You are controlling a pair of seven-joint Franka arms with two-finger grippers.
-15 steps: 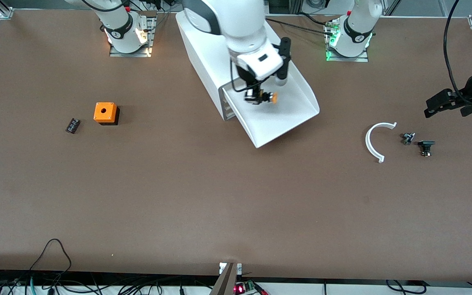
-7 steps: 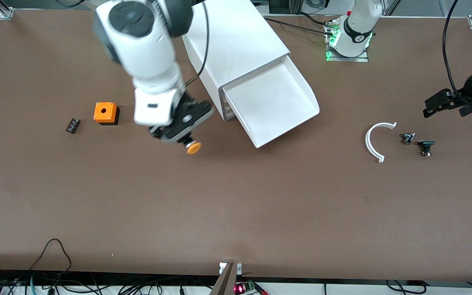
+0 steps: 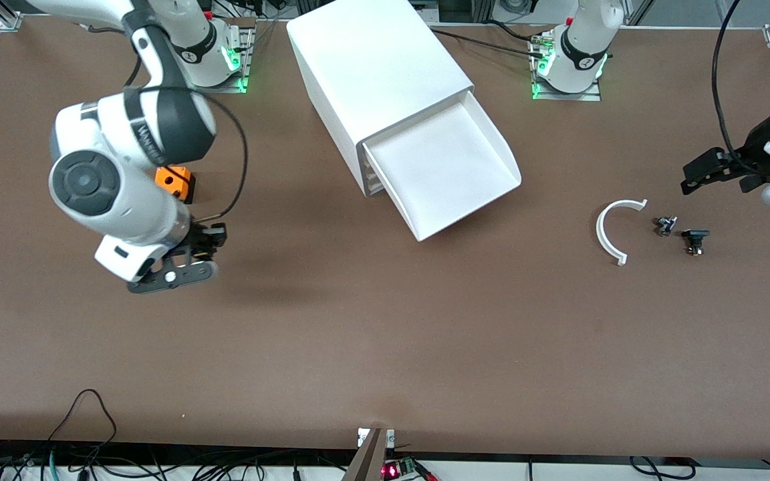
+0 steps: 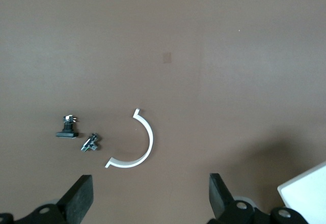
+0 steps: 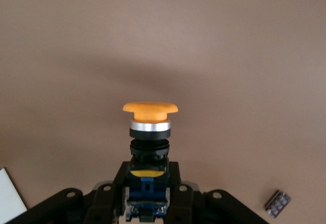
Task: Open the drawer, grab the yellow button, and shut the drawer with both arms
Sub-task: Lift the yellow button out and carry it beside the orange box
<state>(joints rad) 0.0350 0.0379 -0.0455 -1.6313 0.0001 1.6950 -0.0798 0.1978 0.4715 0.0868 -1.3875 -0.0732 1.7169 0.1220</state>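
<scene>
The drawer [image 3: 448, 175], the top tray of the white cabinet [image 3: 375, 73], stands pulled out and looks empty. My right gripper [image 3: 188, 257] is over bare table beside the orange cube, and the button is hidden under it in the front view. In the right wrist view the right gripper [image 5: 147, 186] is shut on the blue-black body of the button [image 5: 150, 124], with the orange cap pointing away from the fingers [image 5: 114, 183]. My left gripper [image 3: 716, 170] is open and empty over the table at the left arm's end; its fingers [image 4: 79, 203] stand wide apart.
An orange cube with a hole [image 3: 174, 182] is partly covered by the right arm. A white arc [image 3: 613, 230] and two small black parts [image 3: 666, 225] [image 3: 694, 239] lie near the left gripper. Another small black part [image 5: 277, 203] lies near the right gripper.
My right gripper lifted the button out of the drawer and carried it toward the right arm's end, to beside the orange cube. The left arm barely moved.
</scene>
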